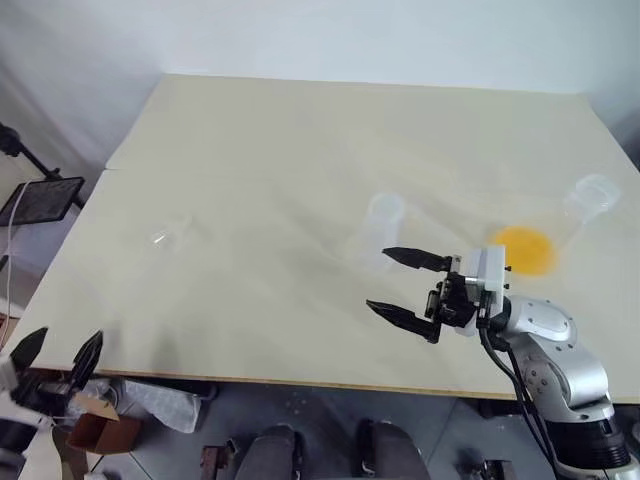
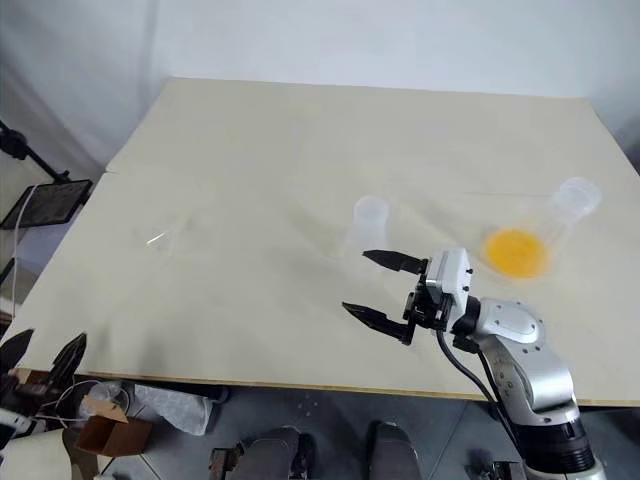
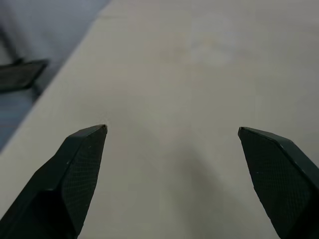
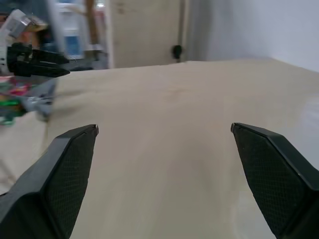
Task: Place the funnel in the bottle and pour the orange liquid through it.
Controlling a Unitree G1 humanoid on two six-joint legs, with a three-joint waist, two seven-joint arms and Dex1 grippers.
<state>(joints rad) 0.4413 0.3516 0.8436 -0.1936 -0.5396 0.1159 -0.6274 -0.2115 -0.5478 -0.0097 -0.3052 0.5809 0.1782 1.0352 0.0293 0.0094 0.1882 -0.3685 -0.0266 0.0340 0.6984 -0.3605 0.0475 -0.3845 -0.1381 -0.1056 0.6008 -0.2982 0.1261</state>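
Observation:
The funnel (image 1: 166,238) is a small clear cone lying on the left part of the pale wooden table (image 1: 300,140). An empty clear bottle (image 1: 381,231) stands near the middle. Right of it, a second clear flask (image 1: 590,195) holds the orange liquid (image 1: 524,250), which glows in its wide base. My right gripper (image 1: 377,279) hovers open just in front of the empty bottle, pointing left, with nothing between its fingers. My left gripper (image 1: 68,340) is open at the table's near left corner, off the edge, and also appears in the right wrist view (image 4: 35,59).
A black panel on a stand (image 1: 40,200) sits beside the table's left side. A cardboard box (image 1: 98,428) and clutter lie on the floor under the near left corner. The table's front edge (image 1: 300,383) runs close to my arms.

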